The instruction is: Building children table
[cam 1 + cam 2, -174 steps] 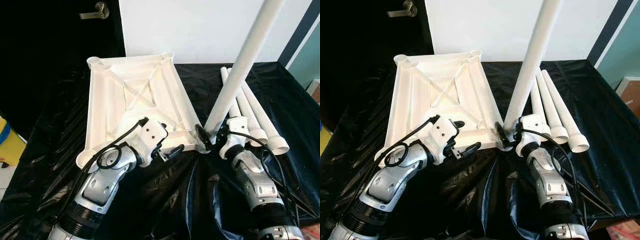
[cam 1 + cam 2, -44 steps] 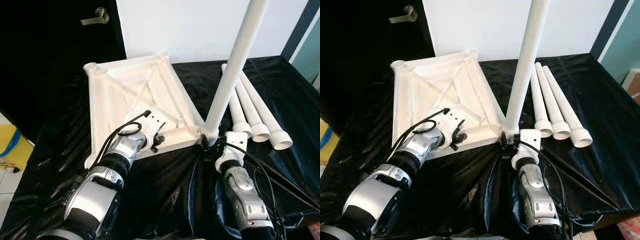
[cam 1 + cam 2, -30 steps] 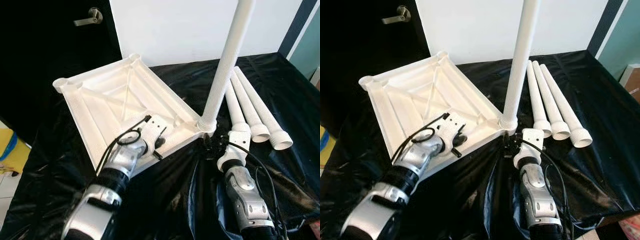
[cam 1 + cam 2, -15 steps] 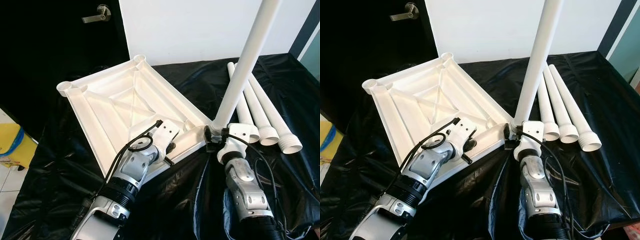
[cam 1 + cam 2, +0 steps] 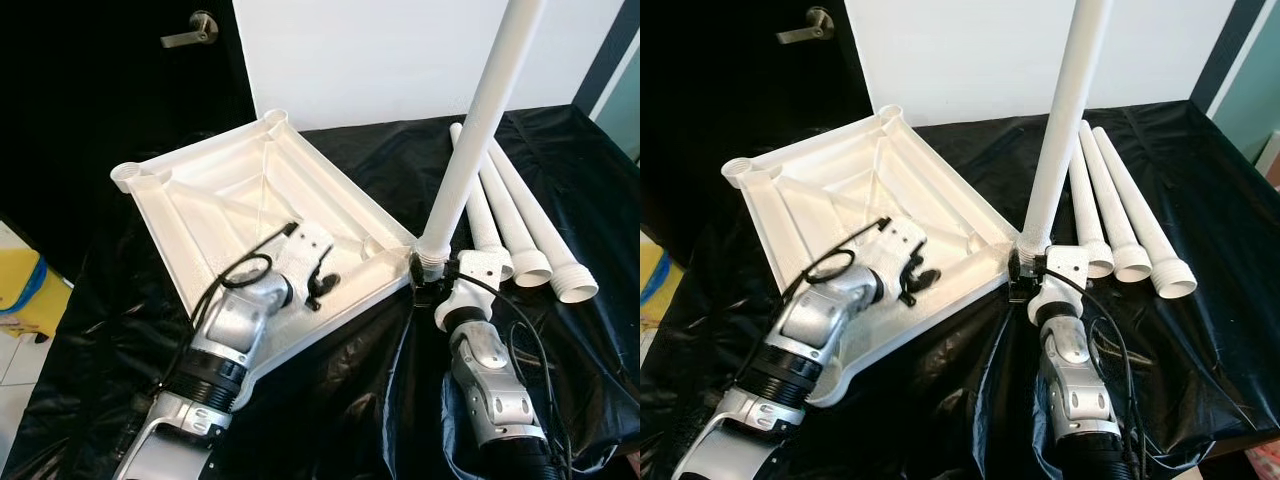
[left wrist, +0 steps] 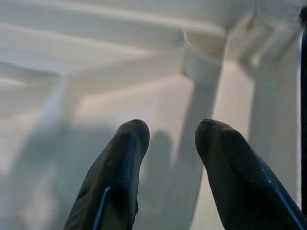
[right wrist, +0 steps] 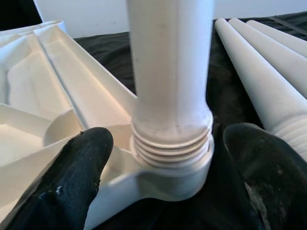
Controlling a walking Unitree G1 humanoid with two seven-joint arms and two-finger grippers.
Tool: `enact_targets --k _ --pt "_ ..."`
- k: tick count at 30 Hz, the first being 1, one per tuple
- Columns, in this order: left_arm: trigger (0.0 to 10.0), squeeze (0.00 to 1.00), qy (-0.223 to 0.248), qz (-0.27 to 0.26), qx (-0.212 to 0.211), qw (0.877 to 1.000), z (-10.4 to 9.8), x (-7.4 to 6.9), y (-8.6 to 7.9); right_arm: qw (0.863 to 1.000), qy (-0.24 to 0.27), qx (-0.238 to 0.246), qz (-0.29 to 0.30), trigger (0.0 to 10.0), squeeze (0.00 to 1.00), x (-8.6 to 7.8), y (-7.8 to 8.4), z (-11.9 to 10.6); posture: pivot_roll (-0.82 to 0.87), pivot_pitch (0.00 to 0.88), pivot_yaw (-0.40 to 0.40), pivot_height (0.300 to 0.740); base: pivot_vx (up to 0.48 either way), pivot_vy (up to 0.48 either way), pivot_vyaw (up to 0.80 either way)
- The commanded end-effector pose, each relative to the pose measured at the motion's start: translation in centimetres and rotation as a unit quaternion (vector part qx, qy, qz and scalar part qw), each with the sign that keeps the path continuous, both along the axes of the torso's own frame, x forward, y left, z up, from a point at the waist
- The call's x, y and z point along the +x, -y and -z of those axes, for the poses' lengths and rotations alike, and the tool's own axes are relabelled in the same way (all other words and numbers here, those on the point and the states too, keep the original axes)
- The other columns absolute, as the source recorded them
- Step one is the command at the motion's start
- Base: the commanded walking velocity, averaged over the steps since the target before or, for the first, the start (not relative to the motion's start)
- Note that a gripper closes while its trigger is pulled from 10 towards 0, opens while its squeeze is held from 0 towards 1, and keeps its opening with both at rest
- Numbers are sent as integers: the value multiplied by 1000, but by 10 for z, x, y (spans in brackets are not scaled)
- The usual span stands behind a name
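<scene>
Upright leg (image 5: 478, 128) at tabletop (image 5: 220, 200) corner, right gripper (image 7: 163, 158) jaws apart.

Glossy black plastic sheet (image 5: 330, 400) drapes the work surface, crinkled and catching light. Far behind, a plain white wall (image 5: 380, 50); far left, a dark door with a metal lever handle (image 5: 190, 28).

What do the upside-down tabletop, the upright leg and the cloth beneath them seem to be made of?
Tabletop: likely moulded plastic, matt white, with cast ribs and corner sockets.
Upright leg: probably the same plastic, smooth, with threads moulded at its base.
Cloth: apparently thin plastic sheeting, glossy black and crinkled with shiny creases.
</scene>
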State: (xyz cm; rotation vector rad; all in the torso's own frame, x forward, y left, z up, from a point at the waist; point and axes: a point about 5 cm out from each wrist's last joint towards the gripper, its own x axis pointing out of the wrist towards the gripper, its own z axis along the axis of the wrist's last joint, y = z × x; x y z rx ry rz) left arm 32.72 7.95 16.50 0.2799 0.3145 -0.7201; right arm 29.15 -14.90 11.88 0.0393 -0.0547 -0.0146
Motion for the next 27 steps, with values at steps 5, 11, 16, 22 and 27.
enact_targets --k 5,11,16,22,27 --pt "10000 0 5 -35 -34 999 -14 5 -26 1000 -8 -5 -6 10000 0 -2 -1 6 -49 29 28 740 0 0 0" --pt "10000 0 55 -100 -8 994 -24 14 -59 1000 -11 -8 -14 10000 0 -3 -3 7 -43 25 22 740 0 0 0" --pt "10000 0 108 -178 125 970 -18 16 -113 999 -13 -13 -28 10000 0 -5 -8 8 -40 29 14 740 0 0 0" --pt "10000 0 88 -176 186 963 1 4 -130 999 -20 -9 -40 10000 0 -4 -12 9 -32 31 6 740 0 0 0" --pt "10000 0 64 -150 241 957 24 -15 -138 998 -42 -12 -48 10000 0 -5 -16 15 -16 39 -14 740 0 0 0"
